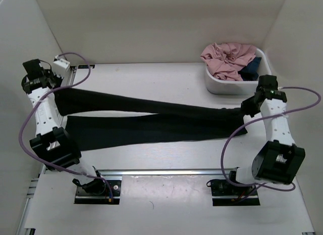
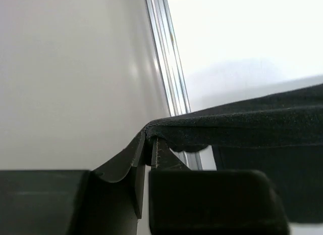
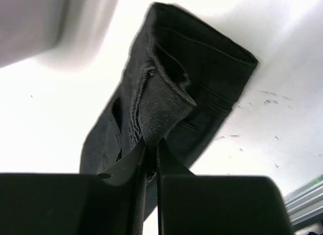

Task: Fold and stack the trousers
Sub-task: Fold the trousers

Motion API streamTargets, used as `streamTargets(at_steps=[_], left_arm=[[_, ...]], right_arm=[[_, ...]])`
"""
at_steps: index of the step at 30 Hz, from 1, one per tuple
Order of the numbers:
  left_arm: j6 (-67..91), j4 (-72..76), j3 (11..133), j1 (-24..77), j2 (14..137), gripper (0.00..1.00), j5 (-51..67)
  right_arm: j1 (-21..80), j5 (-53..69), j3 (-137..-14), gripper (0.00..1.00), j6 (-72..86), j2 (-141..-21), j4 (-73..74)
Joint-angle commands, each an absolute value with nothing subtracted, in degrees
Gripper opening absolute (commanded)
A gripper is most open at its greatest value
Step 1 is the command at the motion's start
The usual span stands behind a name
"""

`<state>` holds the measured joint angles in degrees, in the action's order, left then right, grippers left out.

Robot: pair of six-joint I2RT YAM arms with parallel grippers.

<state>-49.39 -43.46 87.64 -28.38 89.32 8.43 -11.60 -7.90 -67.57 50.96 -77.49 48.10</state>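
Your left jaws are pinched shut on one end of the trousers (image 1: 151,126) at the far-left corner, with the left arm (image 1: 43,111) reaching back. Your right jaws clamp a fold at the other end, beside the white tub (image 1: 224,87). The trousers lie stretched across the surface (image 1: 151,78) between them.

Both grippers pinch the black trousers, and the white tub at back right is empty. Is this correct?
The white tub is not empty: the top external view shows a pink garment and a dark blue garment in it. The left gripper and right gripper do pinch the black trousers.
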Motion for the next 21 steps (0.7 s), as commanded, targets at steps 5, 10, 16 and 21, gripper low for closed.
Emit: streamTargets(at_steps=[5,10,16,21], left_arm=[[-47.2,-37.6,93.5,-24.0,91.9,0.14,3.2],[-56.1,-37.6,70.2,-25.3,80.4,0.14,-1.8],[-66.8,-37.6,50.6,-27.8,68.2,0.14,-6.6],[-68.7,-37.6,43.5,-28.3,66.2,0.14,-9.2]], right_arm=[[-13.0,-6.8,-77.3,0.00,45.4,-87.1,51.2],[-15.5,-5.4,-72.2,0.00,45.4,-86.5,49.7],[-18.8,-4.7,-69.5,0.00,42.9,-88.2,47.1],[-19.9,-4.1,-67.1,0.00,40.8,-92.4,47.1]])
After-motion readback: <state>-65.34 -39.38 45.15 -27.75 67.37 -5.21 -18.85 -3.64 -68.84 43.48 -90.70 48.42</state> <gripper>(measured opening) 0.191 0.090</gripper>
